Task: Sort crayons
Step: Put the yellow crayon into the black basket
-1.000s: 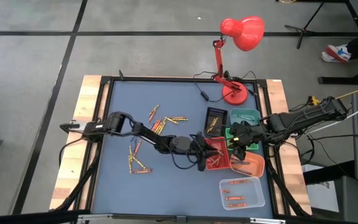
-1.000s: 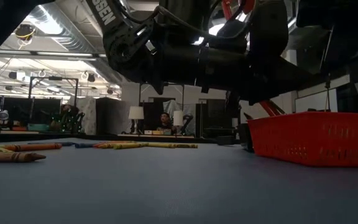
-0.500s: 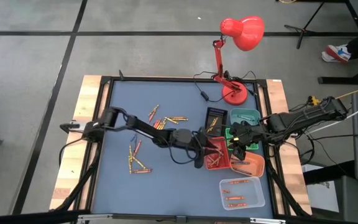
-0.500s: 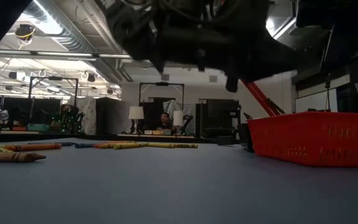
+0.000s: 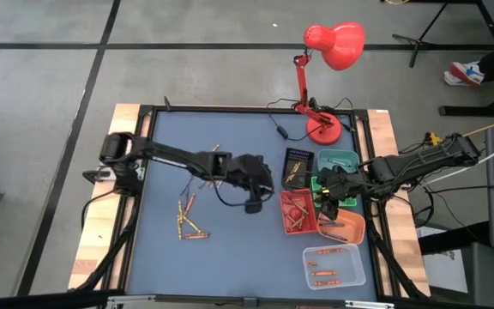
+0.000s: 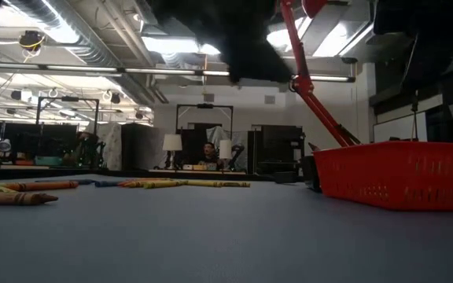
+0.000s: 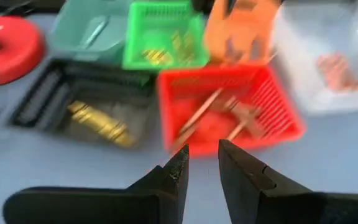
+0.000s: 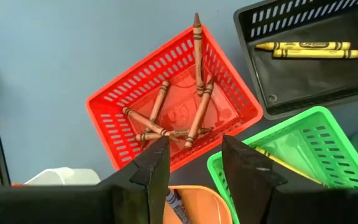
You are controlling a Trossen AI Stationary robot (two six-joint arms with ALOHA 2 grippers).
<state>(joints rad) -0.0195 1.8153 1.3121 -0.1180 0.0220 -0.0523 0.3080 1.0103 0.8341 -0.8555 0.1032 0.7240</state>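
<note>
The blue table (image 5: 170,257) fills the middle of the high view, wooden edges either side, and at its upper right stands the red lamp (image 5: 333,47), base planted by the far rim. The left arm stretches in from the left edge, and its left gripper (image 5: 252,204) hangs over open mat at centre frame, just left of the red tray (image 5: 298,212). Fingers apart with a narrow gap, nothing between them, clear in its wrist view. The right arm reaches in from the right, and the right gripper (image 5: 326,204) sits over the cluster of trays, between the green tray (image 5: 326,184) and the orange tray (image 5: 346,227). Its fingers are spread too, empty.

Trays next: a clear tray (image 5: 334,265) at lower right, a teal tray (image 5: 339,160) and a black tray (image 5: 297,164) above the red one.

And the crayons (image 5: 189,219): a loose scatter left of centre on the mat, more partly under the left arm. Brownish ones lie crisscrossed in the red tray, one leaning on its wall; yellow ones in the black tray; orange ones in the clear tray.
</note>
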